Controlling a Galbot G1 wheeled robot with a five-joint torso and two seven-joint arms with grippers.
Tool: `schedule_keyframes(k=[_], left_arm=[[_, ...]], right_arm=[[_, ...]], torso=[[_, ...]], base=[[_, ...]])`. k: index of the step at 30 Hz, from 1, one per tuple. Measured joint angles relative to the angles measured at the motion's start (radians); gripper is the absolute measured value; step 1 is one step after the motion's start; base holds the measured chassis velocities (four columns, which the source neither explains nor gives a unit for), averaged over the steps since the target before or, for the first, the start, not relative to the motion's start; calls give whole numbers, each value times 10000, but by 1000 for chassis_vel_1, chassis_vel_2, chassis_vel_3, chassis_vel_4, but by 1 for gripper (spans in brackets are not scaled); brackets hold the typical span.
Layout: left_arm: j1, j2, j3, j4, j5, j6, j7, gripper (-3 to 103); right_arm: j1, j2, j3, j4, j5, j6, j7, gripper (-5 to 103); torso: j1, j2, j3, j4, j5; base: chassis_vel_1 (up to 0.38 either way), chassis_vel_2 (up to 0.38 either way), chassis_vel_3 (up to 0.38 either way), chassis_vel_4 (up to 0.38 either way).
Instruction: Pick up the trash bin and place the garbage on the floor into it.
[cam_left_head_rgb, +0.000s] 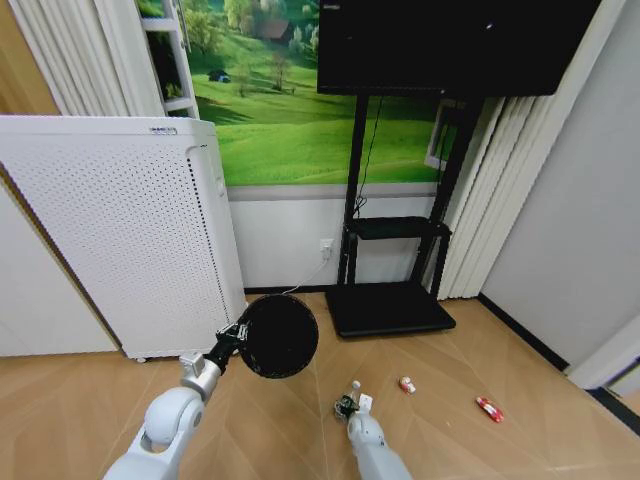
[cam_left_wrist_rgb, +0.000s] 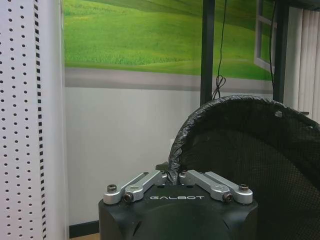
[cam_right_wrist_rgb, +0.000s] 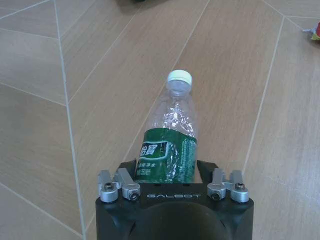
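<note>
Bin: the black trash bin (cam_left_head_rgb: 277, 336) is held off the floor (cam_left_head_rgb: 480, 450) at the robot's left front, tipped so its dark mouth faces the head camera.
Left gripper: the left gripper (cam_left_wrist_rgb: 176, 175) has its fingers pinched on the bin's crinkled rim.
Right gripper: the right gripper (cam_right_wrist_rgb: 169, 169) is low over the floor, fingers on either side of a clear bottle (cam_right_wrist_rgb: 170, 137) with a green label and white cap; I cannot tell whether they press it.
Litter: two small red-and-white scraps (cam_left_head_rgb: 407, 385) (cam_left_head_rgb: 489, 408) lie farther right on the floor, well apart.
Behind: a tall white perforated appliance (cam_left_head_rgb: 120, 230) stands beside the bin; a black TV stand (cam_left_head_rgb: 390, 305) sits against the wall.
</note>
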Motion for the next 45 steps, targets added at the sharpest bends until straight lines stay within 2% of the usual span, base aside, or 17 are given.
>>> schedule_keyframes(k=[2, 3, 4, 11, 13, 14, 16, 17, 22, 24, 27, 29, 34, 35, 38, 41, 45], left_arm=[[-27, 9, -6, -1, -16, 5, 0, 3], [-62, 32, -12, 12, -27, 8, 0, 3], [-62, 32, -12, 12, -27, 8, 0, 3], [1, 49, -88, 207, -19, -12, -6, 3], [10, 2, -168, 297, -19, -29, -11, 3], [-44, -63, -258, 453, -17, -64, -28, 3], [-64, -80, -280, 509, -13, -74, -33, 3], [-110, -123, -322, 648, -1, -110, -49, 3], [96, -363, -565, 861, 189, -203, -95, 3], [261, -621, -789, 1043, 410, -261, -181, 3], [55, -772, -679, 1366, 473, -270, -313, 3], [-559, -1093, -270, 2081, 548, -272, -633, 3], [-1548, -1704, 615, 3141, 553, -260, -1081, 3], [-1548, -1704, 615, 3141, 553, -260, -1081, 3], [-2419, -2242, 1542, 4152, 508, -249, -1190, 3], [-2632, -2427, 1795, 4423, 512, -255, -1191, 3], [-3236, -3093, 2543, 5252, 546, -320, -1207, 3]], right_arm=[[12, -1, 6, -50, -24, 36, -6, 71], [15, -1, 8, -97, -43, 78, -20, 60], [15, -1, 8, -97, -43, 78, -20, 60], [-315, -4, 110, 420, 25, 166, -11, 38], [-611, -95, 175, 1006, 58, 197, 16, 30], [-1068, -351, 361, 2022, 115, 205, 1, 27], [-1193, -422, 420, 2318, 128, 204, -30, 25], [-1602, -662, 604, 3297, 250, 184, -114, 22], [-2224, -1118, 903, 5235, 767, 48, -114, 21], [-2299, -1406, 950, 6215, 924, -14, -126, 21], [-2405, -1613, 1098, 7153, 1104, -77, -134, 21], [-2554, -1809, 1268, 8350, 1394, -161, -136, 21], [-2694, -1984, 1326, 9782, 1748, -360, -135, 21], [-2694, -1984, 1326, 9782, 1748, -360, -135, 21], [-2756, -2013, 1090, 11004, 1881, -713, -137, 21], [-2750, -2010, 994, 11242, 1888, -810, -152, 21], [-2672, -2018, 686, 11754, 1892, -1094, -318, 21]], torso=[[0, 0, 0, 0, 0], [0, 0, 0, -1, 0], [0, 0, 0, -1, 0], [0, 0, 0, 0, 1], [0, 0, 0, 1, 5], [0, 0, 0, 1, 1], [0, 0, 0, 1, 1], [0, 1, -1, -1, 2], [0, 1, 0, -6, 0], [0, 0, 0, 10, 3], [-1, 0, -1, 10, 3], [-1, 0, -1, -1, 3], [0, 0, 0, -4, 5], [0, 0, 0, -4, 5], [-1, -1, 0, -2, 3], [0, 0, 0, -2, 1], [0, -1, 0, -2, 3]], base=[[0, 0, 0, 0], [0, 0, 0, 0], [0, 0, 0, 0], [0, 0, 0, 0], [0, 0, 0, 0], [0, 0, 0, 0], [0, 0, 0, 0], [0, 0, 0, 0], [0, 0, 0, 0], [0, 0, 0, 0], [0, 0, 0, 0], [0, 0, 0, 0], [0, 0, 0, 0], [0, 0, 0, 0], [0, 0, 0, 0], [0, 0, 0, 0], [0, 0, 0, 0]])
